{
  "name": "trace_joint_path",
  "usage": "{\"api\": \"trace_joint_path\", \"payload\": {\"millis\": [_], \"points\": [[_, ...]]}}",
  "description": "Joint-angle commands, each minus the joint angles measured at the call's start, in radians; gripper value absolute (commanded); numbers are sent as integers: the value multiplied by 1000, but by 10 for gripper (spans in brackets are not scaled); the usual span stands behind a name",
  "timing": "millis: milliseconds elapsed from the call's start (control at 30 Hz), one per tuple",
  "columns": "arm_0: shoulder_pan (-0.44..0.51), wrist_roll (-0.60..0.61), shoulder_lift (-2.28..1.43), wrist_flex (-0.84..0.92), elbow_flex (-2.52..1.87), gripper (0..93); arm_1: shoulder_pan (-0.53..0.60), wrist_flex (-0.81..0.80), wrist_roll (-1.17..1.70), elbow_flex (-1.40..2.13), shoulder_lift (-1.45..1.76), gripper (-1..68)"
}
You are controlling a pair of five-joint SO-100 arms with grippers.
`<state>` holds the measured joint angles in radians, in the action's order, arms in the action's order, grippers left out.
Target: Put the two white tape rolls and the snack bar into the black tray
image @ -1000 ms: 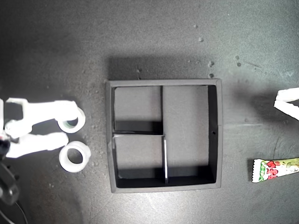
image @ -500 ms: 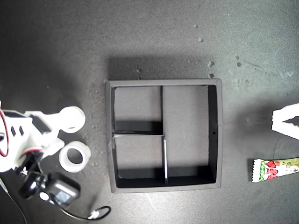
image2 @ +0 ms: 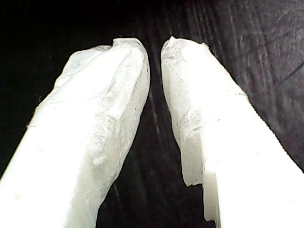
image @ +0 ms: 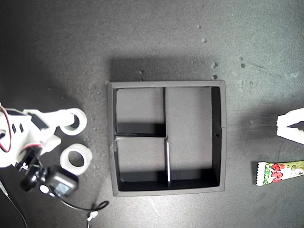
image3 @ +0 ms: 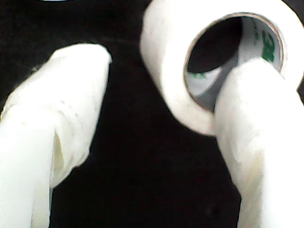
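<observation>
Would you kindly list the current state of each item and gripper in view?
black tray: all three compartments empty.
first tape roll: on the table, outside the tray, one of my second gripper's fingers in its core.
second tape roll: flat on the table, untouched.
snack bar: on the table, outside the tray.
my first gripper: fingers slightly apart, holding nothing.
my second gripper: open.

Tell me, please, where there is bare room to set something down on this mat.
All three compartments of the black tray are bare. Open mat lies between the tray and the snack bar, and along the exterior view's top. It is crowded at the exterior view's left, where my second tool hooks one tape roll beside the other tape roll.
</observation>
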<state>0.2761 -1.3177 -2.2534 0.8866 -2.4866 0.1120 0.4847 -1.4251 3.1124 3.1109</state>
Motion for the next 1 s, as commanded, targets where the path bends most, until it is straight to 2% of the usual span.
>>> {"api": "trace_joint_path", "payload": {"millis": [0, 433, 967], "points": [[0, -17, -35, -61, -52, 165, -6, -14, -6, 12, 6, 20], [3, 21, -186, -26, -64, 156, 12, -3, 0, 12, 6, 4], [32, 72, -107, -81, 0, 158, 34, 20, -11, 12, 6, 1]]}}
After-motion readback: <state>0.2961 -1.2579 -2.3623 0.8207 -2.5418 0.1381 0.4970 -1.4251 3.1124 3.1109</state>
